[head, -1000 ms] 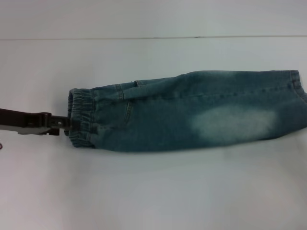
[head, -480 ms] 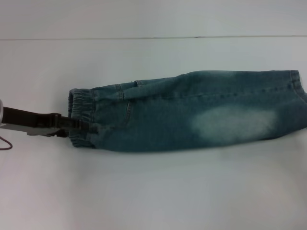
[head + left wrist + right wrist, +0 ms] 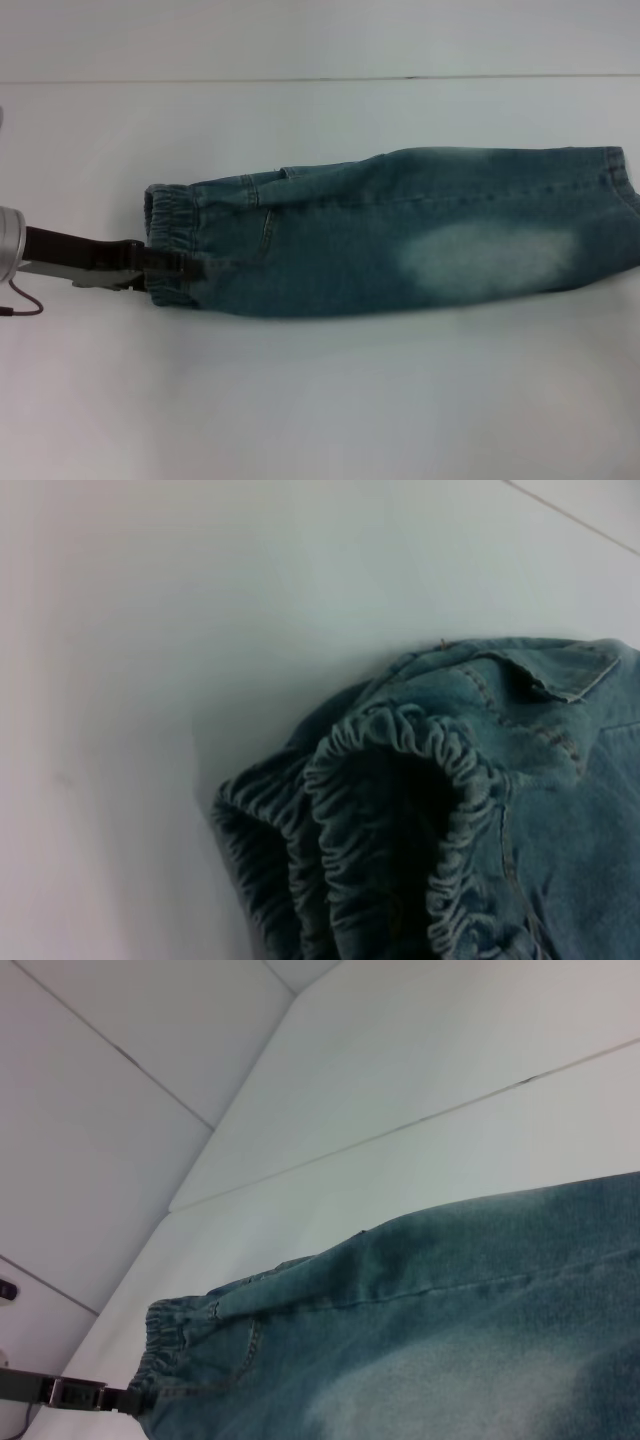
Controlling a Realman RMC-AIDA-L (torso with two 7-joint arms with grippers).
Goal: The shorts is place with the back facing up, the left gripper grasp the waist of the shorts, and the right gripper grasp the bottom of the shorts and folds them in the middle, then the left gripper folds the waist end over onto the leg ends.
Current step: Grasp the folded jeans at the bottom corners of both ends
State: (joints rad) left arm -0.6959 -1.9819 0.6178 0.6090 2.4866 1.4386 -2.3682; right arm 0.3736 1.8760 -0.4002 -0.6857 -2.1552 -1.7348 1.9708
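The shorts [image 3: 400,245] lie on the white table [image 3: 320,400], folded lengthwise into one long strip with a pale faded patch. The waist of the shorts [image 3: 168,215] is the gathered end on the left. The leg ends [image 3: 618,175] reach the right edge of the head view. My left gripper [image 3: 175,265] comes in low from the left, its black tip lying over the lower part of the waistband. The left wrist view looks straight at the ruffled waist [image 3: 400,810]. The right wrist view shows the shorts [image 3: 450,1330] and the left gripper [image 3: 70,1393]. The right gripper is out of view.
A silver wrist [image 3: 8,245] with a thin black cable [image 3: 25,300] sits at the left edge. A seam line [image 3: 320,78] crosses the far side of the table, behind the shorts.
The left gripper has slid to the right, from just touching the waistband's outer edge to reaching over it. The shorts have not shifted.
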